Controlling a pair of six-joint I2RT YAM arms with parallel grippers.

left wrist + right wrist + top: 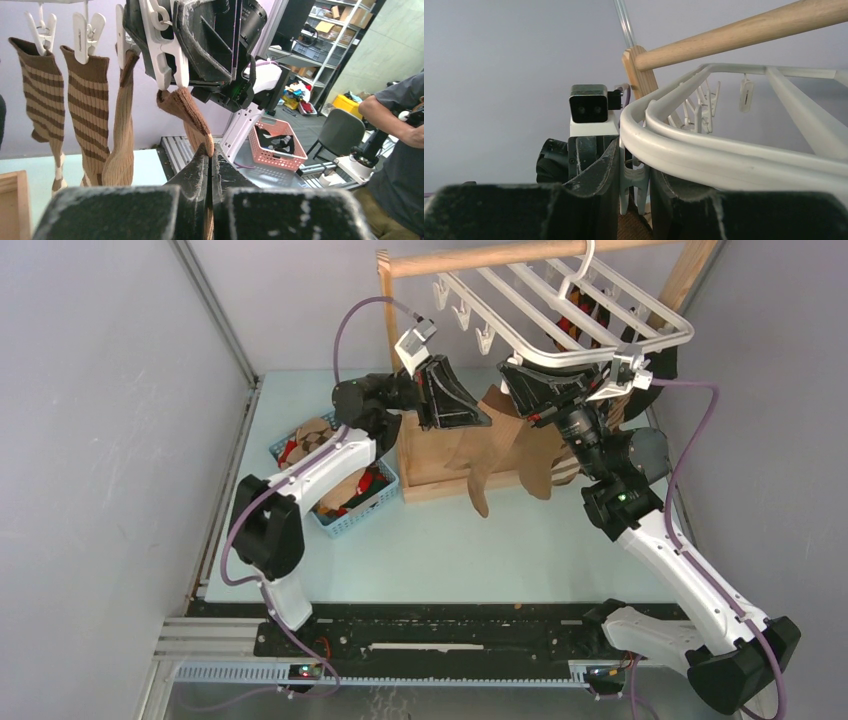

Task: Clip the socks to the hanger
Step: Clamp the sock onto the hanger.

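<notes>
Up by the hanger, clipped striped socks and my right gripper squeezing a clip crowd my raised left gripper, pinched on a tan sock.

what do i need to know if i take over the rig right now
The left gripper is shut on a tan sock, cuff up at a clip.
The right gripper is shut on that clip, at the hanger rim.
Done: two striped socks and a plain sock hang clipped.
Left: seat this cuff, release the clip, then hang the spare socks in the basket.
</notes>
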